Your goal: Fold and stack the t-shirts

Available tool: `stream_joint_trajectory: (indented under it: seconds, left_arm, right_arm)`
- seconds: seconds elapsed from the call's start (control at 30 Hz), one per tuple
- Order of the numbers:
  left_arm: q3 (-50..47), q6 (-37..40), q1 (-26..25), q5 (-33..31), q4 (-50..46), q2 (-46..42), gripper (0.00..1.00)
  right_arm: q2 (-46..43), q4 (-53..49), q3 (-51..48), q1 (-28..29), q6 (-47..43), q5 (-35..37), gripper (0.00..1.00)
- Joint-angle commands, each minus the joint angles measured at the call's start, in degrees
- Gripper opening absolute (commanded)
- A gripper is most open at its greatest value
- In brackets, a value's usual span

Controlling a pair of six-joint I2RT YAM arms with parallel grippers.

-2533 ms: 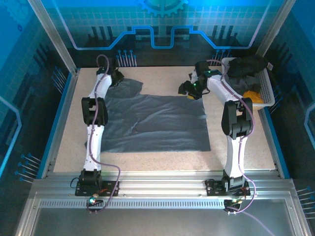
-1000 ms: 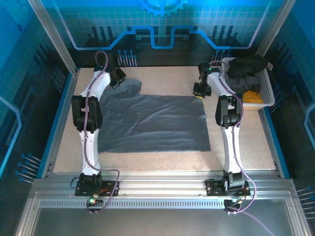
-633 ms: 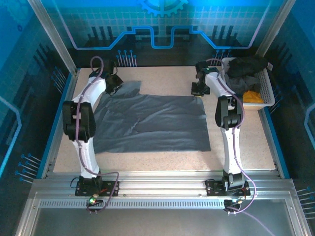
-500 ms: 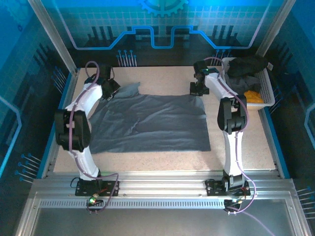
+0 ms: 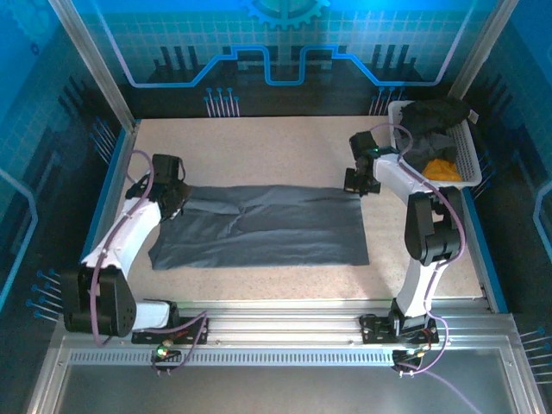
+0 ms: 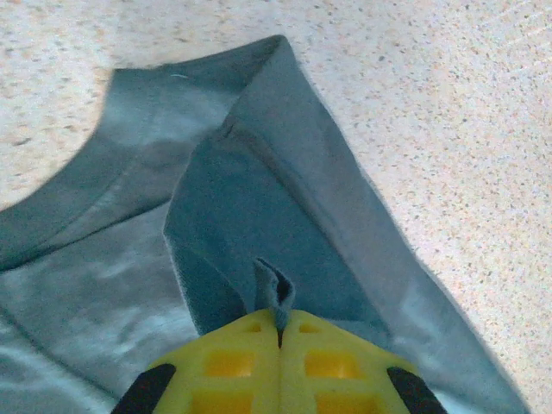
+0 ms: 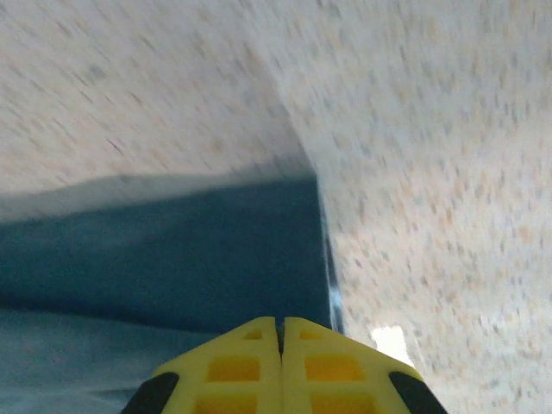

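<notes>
Left of the white basket (image 5: 467, 162), the slate-grey t-shirt (image 5: 267, 228) lies spread on the worktop with its far edge partly turned over. The other shirts are heaped inside the basket.

My left end effector (image 5: 175, 197) is at the shirt corner farthest from the basket. Its yellow fingers (image 6: 233, 349) are clamped together on only a small tuft of cloth. My right end effector (image 5: 357, 182) is at the corner nearest the basket, closed tight. It seems to be on the hem, though the blurred wrist view hides the pinch itself.

My main worry is that thin left pinch. Any tug away from the basket could pull the tuft free and drop the fold. If the arms travel unevenly, the turned edge may land skewed or creased. The right arm also works just beside the basket and could nudge it.
</notes>
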Motion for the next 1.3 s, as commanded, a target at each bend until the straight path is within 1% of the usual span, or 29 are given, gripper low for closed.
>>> stream_joint_trajectory:
  seconds: [0.0,0.17,0.3,0.57,0.7,1.03,1.1,1.13,1.27]
  left_arm:
    - [-1.9,-0.8,1.0,-2.4,-3.3,-5.2,0.00]
    - [-3.1,-1.2,2.1,-0.9,-6.9,-8.6,0.00]
    - [-2.4,-0.9,2.3,-1.0,-9.8,-10.0,0.00]
    - [-3.3,2.0,2.4,-3.6,-13.4,-12.0,0.00]
    - [-4.1,3.0,2.4,-4.7,-13.8,-12.5,0.00]
    - [-3.8,4.6,2.4,-7.6,-14.9,-12.6,0.00]
    - [-3.5,4.8,2.4,-7.9,-15.1,-12.6,0.00]
    - [-3.4,5.0,2.3,-8.2,-15.3,-12.8,0.00]
    - [-3.8,5.7,2.4,-8.8,-16.1,-13.3,0.00]
  right_arm:
    - [-4.5,1.9,-2.9,-0.9,1.1,-0.4,0.00]
    - [-6.4,1.5,-5.5,-0.2,1.2,-0.4,0.00]
    - [-7.5,0.5,-6.4,0.8,1.0,0.3,0.00]
    - [-10.2,-1.0,-11.0,2.3,2.6,1.6,0.00]
    - [-11.2,-0.3,-13.7,2.7,2.9,0.9,0.00]
    - [-10.7,-1.1,-14.9,3.3,3.3,1.5,0.01]
    - [-10.9,-1.4,-15.2,3.6,3.5,1.9,0.02]
    - [-11.0,-1.6,-15.4,3.7,3.7,2.0,0.04]
    - [-12.0,-1.9,-16.3,4.0,4.6,2.5,0.16]
